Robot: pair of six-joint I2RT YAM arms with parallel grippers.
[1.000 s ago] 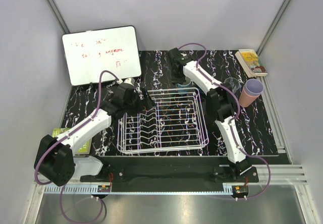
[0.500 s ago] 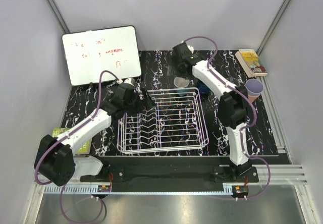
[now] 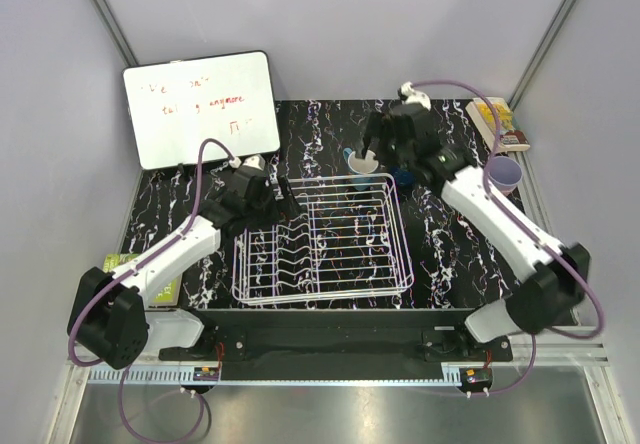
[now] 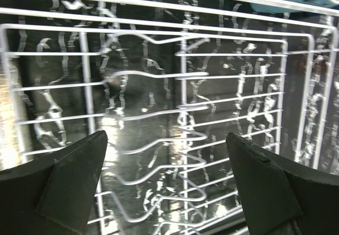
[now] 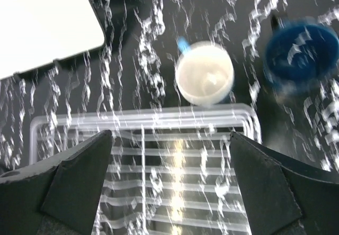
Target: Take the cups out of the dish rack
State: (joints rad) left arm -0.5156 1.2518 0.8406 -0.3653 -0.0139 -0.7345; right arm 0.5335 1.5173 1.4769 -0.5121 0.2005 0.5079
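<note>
The right claw [image 3: 384, 144] is now standing spread, having let go within the last 1 second. The light teal-blue cup [image 3: 363, 163] is sitting upright on the desk [image 3: 300, 124], just above the white wire dish rack [image 3: 322, 180] at frame centre. The left claw [image 4: 165, 135] is hovering spread over the rack.

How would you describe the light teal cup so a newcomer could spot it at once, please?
Find the white wire dish rack in the middle of the table. Just beyond its far edge stand two cups; the light teal cup is the left one, white inside; its neighbour is dark blue.
</note>
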